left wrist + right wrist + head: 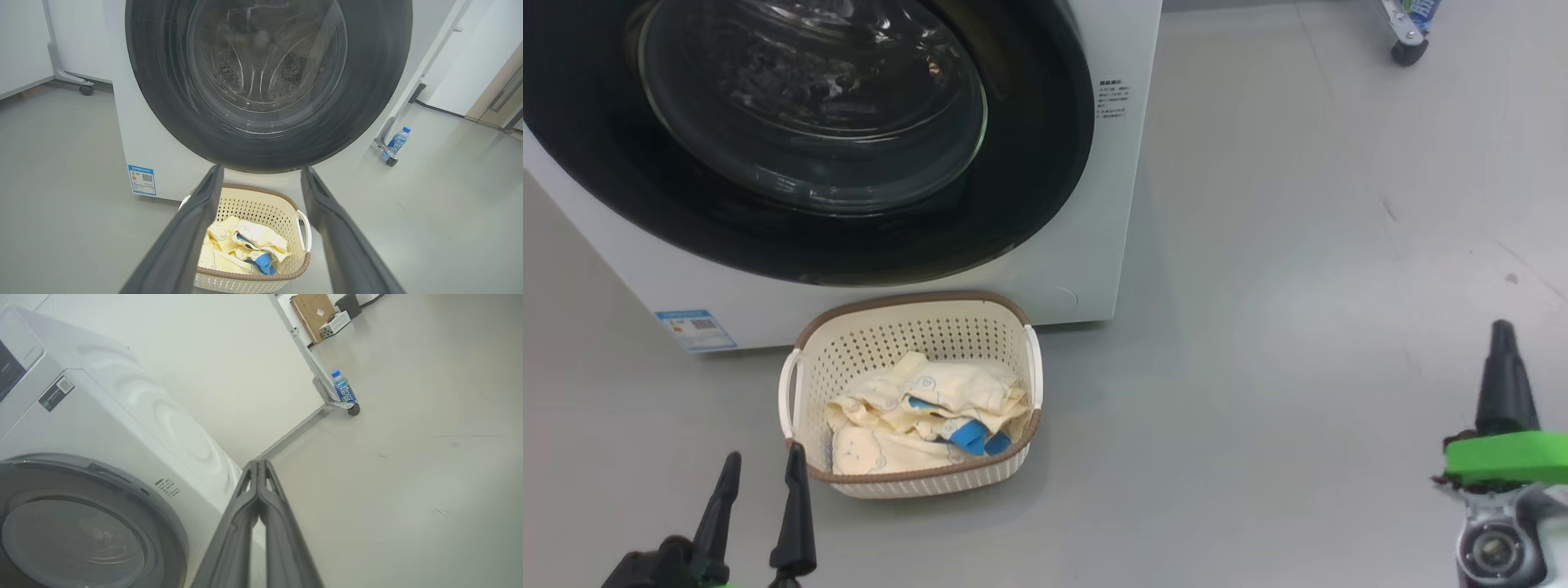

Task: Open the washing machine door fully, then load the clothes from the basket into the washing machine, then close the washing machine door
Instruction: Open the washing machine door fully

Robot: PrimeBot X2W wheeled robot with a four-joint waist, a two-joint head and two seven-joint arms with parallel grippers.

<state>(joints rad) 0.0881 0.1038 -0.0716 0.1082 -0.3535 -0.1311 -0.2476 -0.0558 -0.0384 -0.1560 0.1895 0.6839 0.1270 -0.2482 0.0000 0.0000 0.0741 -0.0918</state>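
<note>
The white washing machine fills the upper left of the head view, its round black door closed flat against the front. Through the glass porthole I see the steel drum. The cream basket stands on the floor right before the machine, holding pale-yellow clothes with blue patches. My left gripper is open, held well above the floor, short of the basket, pointing nearly level at the machine's front by the door's lower rim. My right gripper is shut, empty, far right over bare floor, its tips closed together beside the machine.
A blue energy label sits low on the machine's front. A water bottle stands by a wheeled frame foot at the back right. Grey floor stretches to the right of the machine.
</note>
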